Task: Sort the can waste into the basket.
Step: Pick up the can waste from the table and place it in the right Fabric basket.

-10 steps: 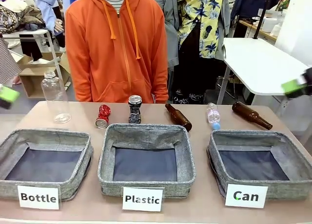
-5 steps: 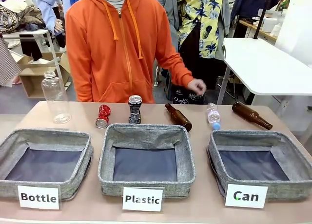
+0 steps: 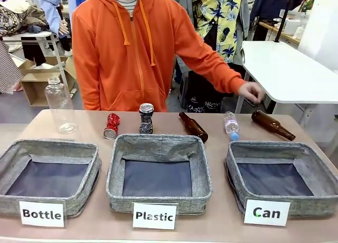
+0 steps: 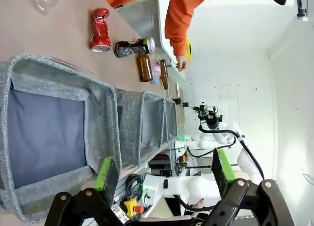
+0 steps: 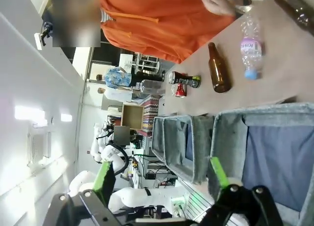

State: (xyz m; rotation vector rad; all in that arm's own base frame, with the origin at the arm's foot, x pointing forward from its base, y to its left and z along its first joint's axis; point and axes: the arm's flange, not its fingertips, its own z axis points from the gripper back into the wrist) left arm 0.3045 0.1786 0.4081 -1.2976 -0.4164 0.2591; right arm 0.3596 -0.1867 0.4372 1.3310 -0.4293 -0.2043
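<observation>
The crushed red can (image 3: 111,125) lies on its side at the back of the table, beside the upright black can (image 3: 146,118) with a silver top. The grey "Can" basket (image 3: 264,147) stands at the front right and holds nothing. In the left wrist view my left gripper (image 4: 165,169) is open to the left of the "Bottle" basket (image 4: 100,123), with the red can (image 4: 99,29) and the black can (image 4: 132,47) farther off. My right gripper (image 5: 161,177) is open, close to the "Can" basket (image 5: 230,132); the black can (image 5: 184,79) and the red can (image 5: 179,90) lie far beyond.
The "Plastic" basket (image 3: 158,142) stands in the middle and the "Bottle" basket (image 3: 47,147) on the left. Two brown bottles (image 3: 193,127) (image 3: 272,125), a small plastic bottle (image 3: 231,125) and a tall clear bottle (image 3: 59,105) line the back. A person's hand (image 3: 251,91) hovers over the right brown bottle.
Both grippers' green pads have drawn back out of the front view's edges. The person's arm has swung out to the right, over the right-hand brown bottle. The cans have not moved.
</observation>
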